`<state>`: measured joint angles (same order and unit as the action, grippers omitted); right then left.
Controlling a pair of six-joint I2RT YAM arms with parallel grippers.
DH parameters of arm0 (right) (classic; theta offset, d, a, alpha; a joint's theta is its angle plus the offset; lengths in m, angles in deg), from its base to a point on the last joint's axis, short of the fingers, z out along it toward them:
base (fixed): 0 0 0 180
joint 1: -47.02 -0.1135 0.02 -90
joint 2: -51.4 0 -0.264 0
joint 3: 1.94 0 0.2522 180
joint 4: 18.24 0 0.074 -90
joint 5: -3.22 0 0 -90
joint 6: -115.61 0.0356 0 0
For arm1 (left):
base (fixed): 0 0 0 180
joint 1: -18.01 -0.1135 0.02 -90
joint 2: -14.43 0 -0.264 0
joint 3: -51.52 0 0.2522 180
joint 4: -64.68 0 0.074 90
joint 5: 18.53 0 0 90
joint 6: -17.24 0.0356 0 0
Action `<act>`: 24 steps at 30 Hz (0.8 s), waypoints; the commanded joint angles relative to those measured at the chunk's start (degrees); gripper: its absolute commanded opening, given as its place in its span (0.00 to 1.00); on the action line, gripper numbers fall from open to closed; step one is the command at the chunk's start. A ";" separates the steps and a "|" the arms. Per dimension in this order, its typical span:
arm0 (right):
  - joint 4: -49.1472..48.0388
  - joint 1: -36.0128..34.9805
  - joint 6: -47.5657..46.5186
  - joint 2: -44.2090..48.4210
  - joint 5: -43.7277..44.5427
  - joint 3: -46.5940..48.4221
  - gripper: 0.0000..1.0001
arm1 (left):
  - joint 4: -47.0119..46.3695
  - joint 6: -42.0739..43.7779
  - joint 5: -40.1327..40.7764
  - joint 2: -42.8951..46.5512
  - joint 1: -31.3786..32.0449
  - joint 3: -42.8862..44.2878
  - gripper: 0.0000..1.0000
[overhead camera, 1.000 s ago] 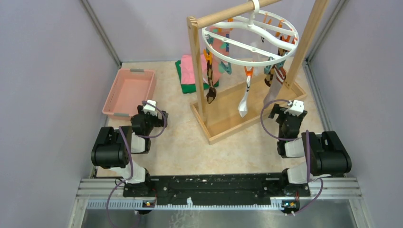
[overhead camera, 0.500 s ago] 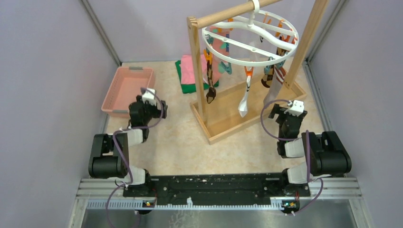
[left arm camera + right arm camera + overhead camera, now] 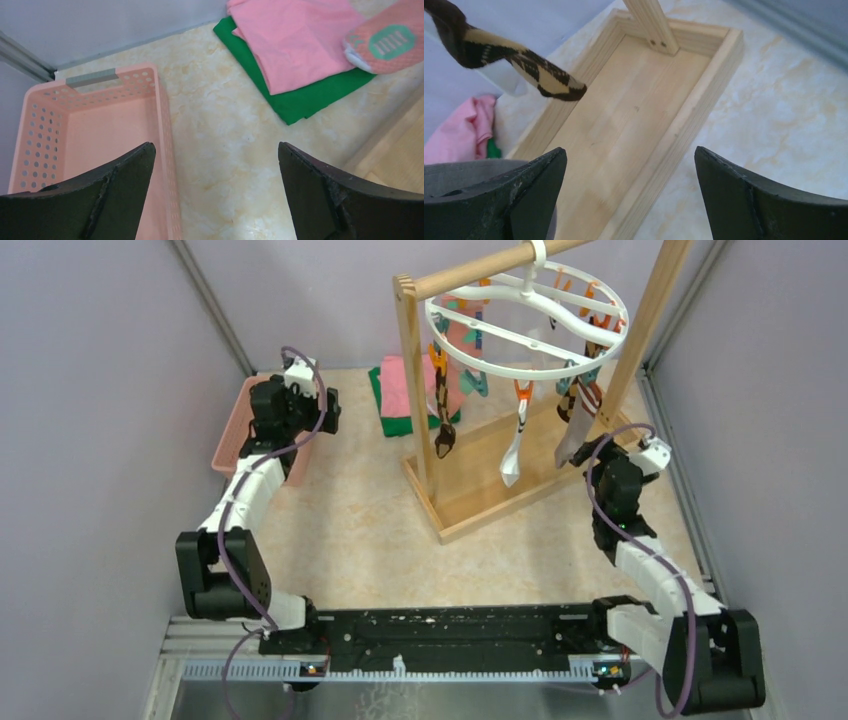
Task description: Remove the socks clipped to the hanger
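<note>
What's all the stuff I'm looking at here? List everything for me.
hanger: one, white ring with orange and teal clips, hung on the rack's top bar
socks: at least four, brown argyle, white and grey, dangling from the clips
wooden rack: one, pale wood, back centre
basket: one, pink, empty, back left
folded cloths: two, pink on green, between basket and rack
table: one, beige marble, under everything
left gripper: one, black, open, above the basket's edge
right gripper: one, black, open, above the rack's base
</note>
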<state>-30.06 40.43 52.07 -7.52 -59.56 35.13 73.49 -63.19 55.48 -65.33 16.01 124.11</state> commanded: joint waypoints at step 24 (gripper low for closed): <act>48.79 -38.61 19.10 17.07 8.67 10.59 0.86 | 16.72 7.22 19.06 -20.37 -0.46 12.10 0.29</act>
<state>15.77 4.87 69.38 9.62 -54.55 43.05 85.73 -55.94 74.16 -88.06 15.75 135.24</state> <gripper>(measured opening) 0.871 0.357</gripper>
